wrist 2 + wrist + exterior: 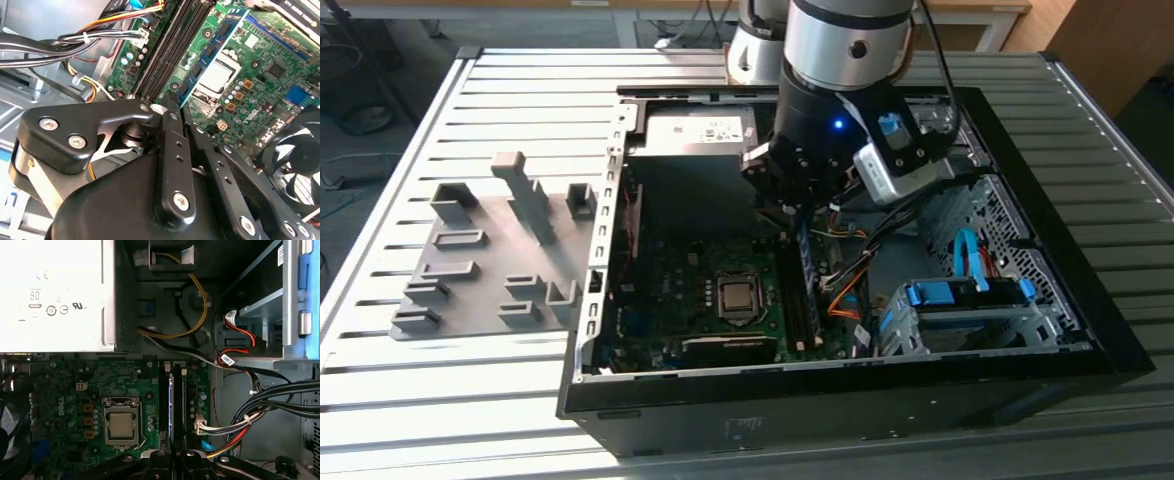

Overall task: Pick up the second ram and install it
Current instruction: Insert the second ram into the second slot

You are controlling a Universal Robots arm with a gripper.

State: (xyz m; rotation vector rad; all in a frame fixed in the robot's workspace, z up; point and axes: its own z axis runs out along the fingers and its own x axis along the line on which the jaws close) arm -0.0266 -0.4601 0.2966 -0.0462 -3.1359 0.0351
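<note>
On the slatted metal table [480, 400], an open computer case [1067, 330].

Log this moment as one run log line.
gripper: shut on second ram | place: over motherboard memory slots | case: open | holder block: on table

Grey slatted metal tabletop [400, 380] lit by daylight; wooden desk [987, 12] behind; dark floor [360, 60] with cables beyond.
</note>
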